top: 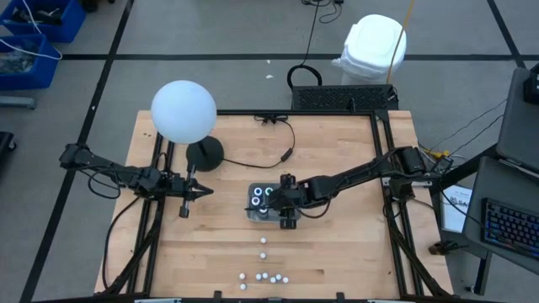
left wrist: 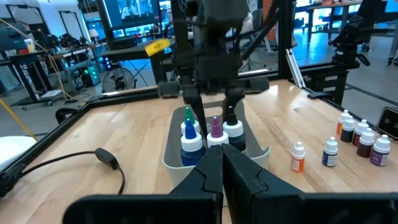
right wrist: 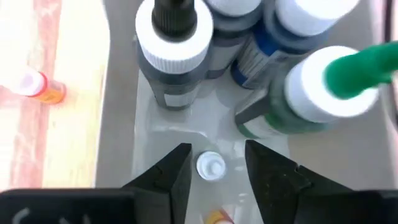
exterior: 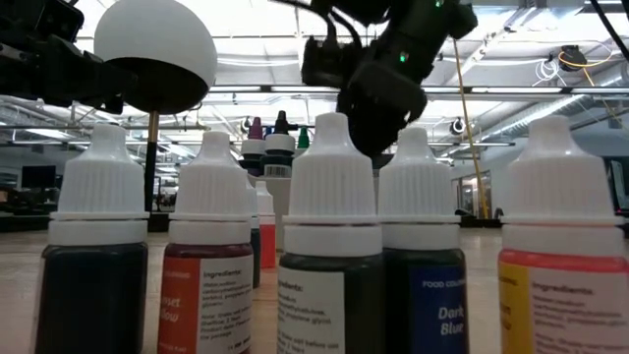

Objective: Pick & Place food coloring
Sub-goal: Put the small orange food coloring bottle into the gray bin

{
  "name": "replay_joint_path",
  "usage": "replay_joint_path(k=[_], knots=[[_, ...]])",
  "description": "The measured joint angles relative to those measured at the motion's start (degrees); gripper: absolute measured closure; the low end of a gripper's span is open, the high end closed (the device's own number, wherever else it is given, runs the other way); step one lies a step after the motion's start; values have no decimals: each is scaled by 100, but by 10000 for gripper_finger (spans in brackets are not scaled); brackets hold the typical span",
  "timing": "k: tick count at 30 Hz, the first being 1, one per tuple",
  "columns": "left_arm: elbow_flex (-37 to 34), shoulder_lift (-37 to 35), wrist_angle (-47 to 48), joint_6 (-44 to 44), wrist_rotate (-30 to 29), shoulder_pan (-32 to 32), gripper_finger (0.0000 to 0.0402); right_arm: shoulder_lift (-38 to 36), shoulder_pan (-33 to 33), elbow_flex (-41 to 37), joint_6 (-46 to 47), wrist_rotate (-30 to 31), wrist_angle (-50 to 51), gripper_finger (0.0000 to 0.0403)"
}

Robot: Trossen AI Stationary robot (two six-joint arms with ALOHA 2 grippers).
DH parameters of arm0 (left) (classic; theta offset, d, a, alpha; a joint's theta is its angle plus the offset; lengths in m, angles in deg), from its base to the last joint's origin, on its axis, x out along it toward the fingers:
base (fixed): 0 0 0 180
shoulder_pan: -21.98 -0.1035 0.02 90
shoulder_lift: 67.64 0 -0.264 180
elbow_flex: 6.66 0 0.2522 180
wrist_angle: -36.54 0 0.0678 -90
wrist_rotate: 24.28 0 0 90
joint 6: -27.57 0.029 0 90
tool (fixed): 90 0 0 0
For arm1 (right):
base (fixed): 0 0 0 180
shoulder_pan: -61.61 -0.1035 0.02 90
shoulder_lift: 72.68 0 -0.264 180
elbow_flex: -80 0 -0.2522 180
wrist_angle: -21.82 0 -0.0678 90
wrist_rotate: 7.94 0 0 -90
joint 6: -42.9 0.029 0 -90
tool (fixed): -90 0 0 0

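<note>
With a small white-capped bottle (right wrist: 211,166) standing in the tray (right wrist: 121,118) between the parted fingers of the right claw (right wrist: 214,165), it should rise straight up, clear of the taller bottles (right wrist: 175,46), while the left claw (top: 187,193) waits closed over the desk (top: 337,252).

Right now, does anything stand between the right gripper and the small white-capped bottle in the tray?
Nothing visible does. The small white-capped bottle sits on the tray floor between the right gripper's open fingers. The larger bottles stand beyond it, not between.
</note>
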Motion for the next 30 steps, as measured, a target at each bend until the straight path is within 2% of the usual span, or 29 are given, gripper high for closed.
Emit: replay_joint_path(k=[6, 10, 12, 15, 17, 19, 22, 27, 30], knots=[[0, 0, -2, 0, 0, 0, 394, -504, 0, 0, -108, 7, 256, 255], [0, 0, 0, 0, 0, 0, 394, -979, -57, -15, -302, -40, 583, 265], [0, 0, 0, -13, 0, 0, 394, -1310, -144, -184, -459, -19, 438, 276], [0, 0, 0, -14, 0, 0, 394, -1934, -236, -801, -754, -127, -221, 303], [0, 0, 3, 70, 0, 0, 394, -2455, -214, -1353, -789, -423, -668, 327], [0, 0, 14, 87, 0, 1, 394, -3015, -104, -1951, -722, -758, -1154, 355], [0, 0, 24, 105, 0, 0, 394, -3890, 43, -2915, -437, -800, -1812, 393], [0, 0, 53, 109, -1, 0, 394, -4989, 149, -4264, -82, -969, -3411, 394], [0, -1, 55, 97, -16, 0, 394, -5543, 63, -4810, -148, -964, -3732, 401]])
